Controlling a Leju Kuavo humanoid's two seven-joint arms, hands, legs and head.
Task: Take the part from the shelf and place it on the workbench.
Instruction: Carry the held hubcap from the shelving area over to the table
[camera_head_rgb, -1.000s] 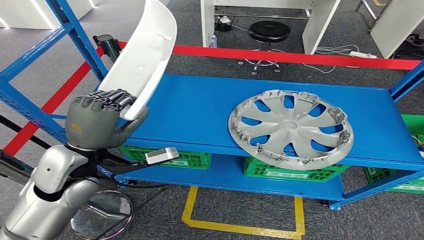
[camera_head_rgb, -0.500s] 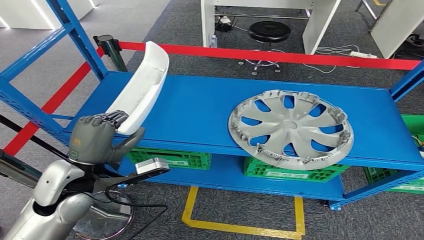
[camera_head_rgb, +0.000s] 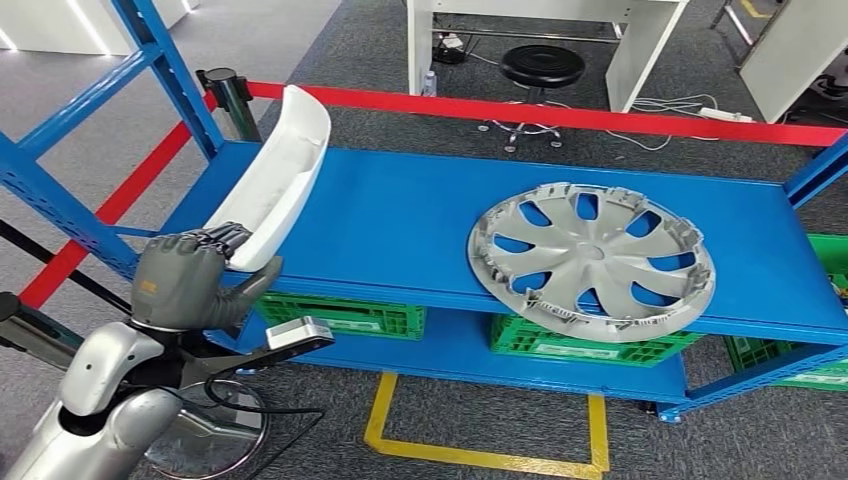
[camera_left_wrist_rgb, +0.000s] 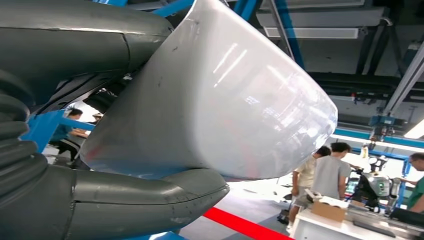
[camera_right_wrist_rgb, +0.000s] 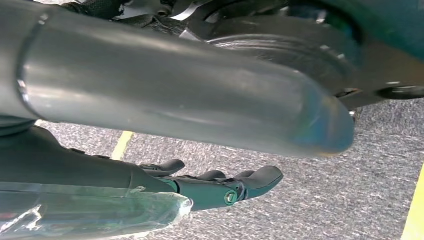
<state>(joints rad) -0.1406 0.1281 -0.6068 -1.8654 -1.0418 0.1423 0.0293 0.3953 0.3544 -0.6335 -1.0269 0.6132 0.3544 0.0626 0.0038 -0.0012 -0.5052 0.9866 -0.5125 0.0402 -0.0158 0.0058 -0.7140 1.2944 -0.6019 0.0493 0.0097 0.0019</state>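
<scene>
We find the left hand (camera_head_rgb: 185, 283) at the near left corner of the blue shelf (camera_head_rgb: 400, 215), its fingers (camera_head_rgb: 222, 240) curled over the lower end of the white part (camera_head_rgb: 278, 178) and its thumb beneath; the hand grips that part firmly. In the left wrist view the same grip is confirmed: the thumb (camera_left_wrist_rgb: 125, 200) lies under the white part (camera_left_wrist_rgb: 215, 105) and a finger over it, with the part's rounded end projecting beyond the hand.

The part rises from the hand, tilted, away from the robot, and its upper end stands above the shelf's left rear edge. We cannot tell whether its underside touches the shelf deck.

The right hand (camera_right_wrist_rgb: 220, 185) hangs over grey carpet, its fingers extended and apart, holding nothing.

To the right of the left hand, across a bare stretch of blue deck, we note a grey wheel cover (camera_head_rgb: 592, 259) lying flat, its near rim overhanging the shelf's front edge. Below the deck sit green crates (camera_head_rgb: 345, 315).

Left of the hand, a blue upright (camera_head_rgb: 170, 70) and a slanting brace (camera_head_rgb: 60, 205) bound the shelf. Beyond the part, a red barrier tape (camera_head_rgb: 560, 115) runs behind the rear edge, and farther off stands a black stool (camera_head_rgb: 540, 65) beside white bench legs (camera_head_rgb: 640, 50).
</scene>
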